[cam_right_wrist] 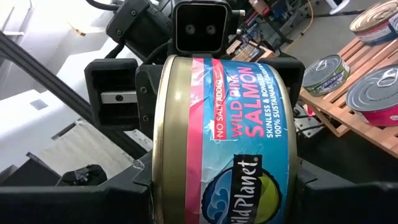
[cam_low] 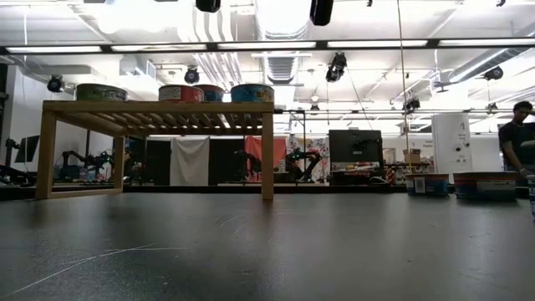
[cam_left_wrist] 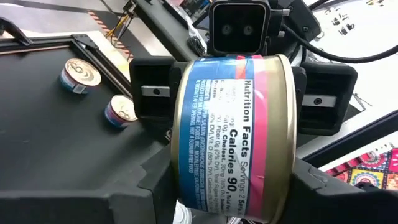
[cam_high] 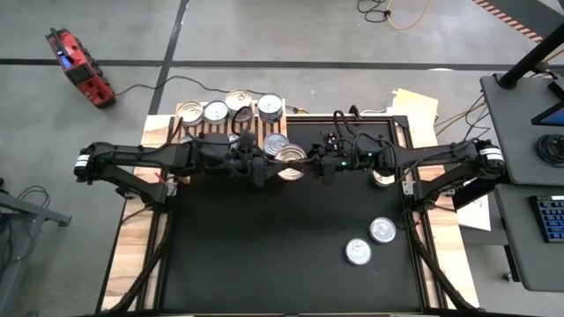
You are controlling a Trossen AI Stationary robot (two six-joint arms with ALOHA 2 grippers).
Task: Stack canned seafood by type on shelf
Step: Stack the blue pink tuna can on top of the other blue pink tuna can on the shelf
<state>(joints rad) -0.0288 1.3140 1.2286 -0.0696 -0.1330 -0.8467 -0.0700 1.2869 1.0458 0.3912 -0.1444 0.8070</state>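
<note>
Both grippers meet above the middle of the table on one tin, gold-rimmed with a blue and pink salmon label. My left gripper reaches in from the left and my right gripper from the right. Each wrist view shows the tin filling the middle, with the other arm's gripper behind it. The light-wood slatted shelf stands at the far left. Several tins rest on it by their bottoms, seen in the low view along its top. Another tin sits beside the held one. My left gripper has the tin between its two fingers, one on each flat end near the gold rim. It comes level from the table's left. The tin is lifted clear, its label wall facing the camera. My right gripper pinches the same tin by its two flat ends, its fingers beside the gold rim. It comes level from the table's right, opposite the left gripper. The tin stays clear of the table.
Two tins stand on the black mat toward the near right, and one shows under the right arm. Tins also show on the shelf slats in the right wrist view. A person stands beyond the table at the right.
</note>
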